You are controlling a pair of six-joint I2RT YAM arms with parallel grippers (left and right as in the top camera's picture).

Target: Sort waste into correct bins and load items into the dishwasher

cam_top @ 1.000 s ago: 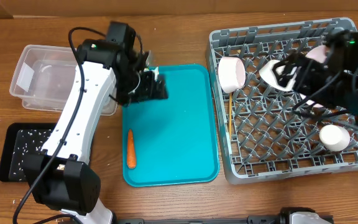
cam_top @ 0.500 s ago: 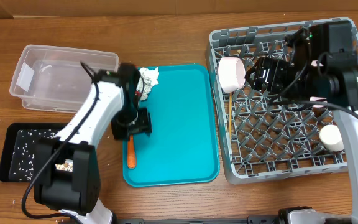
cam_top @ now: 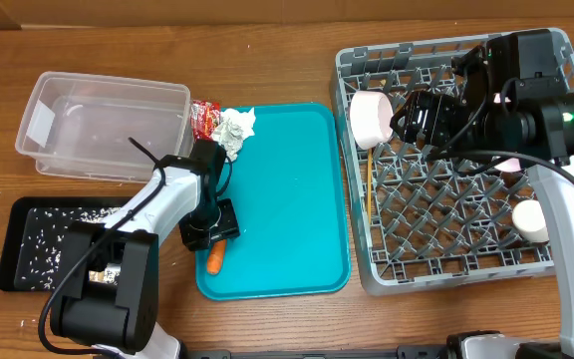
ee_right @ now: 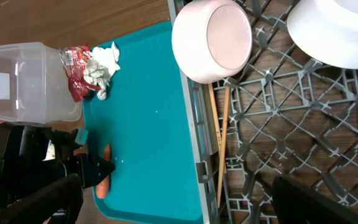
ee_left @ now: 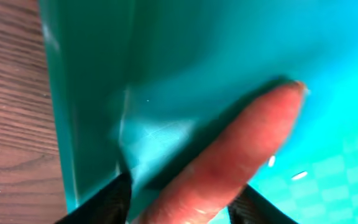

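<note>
An orange carrot piece lies by the left edge of the teal tray. My left gripper is down on the carrot, open, with a finger on each side of it; the left wrist view shows the carrot close up between the fingers. The red wrapper and crumpled white paper lie at the tray's back left corner. My right gripper hovers open and empty over the grey dish rack; its fingers are wide apart.
The clear tub stands back left. The black tray with white crumbs is front left. In the rack are a white bowl on its side, chopsticks, a cup and another white dish.
My left gripper moved from the tray's back left corner forward and down onto the carrot. My right arm shifted left over the back of the rack.
</note>
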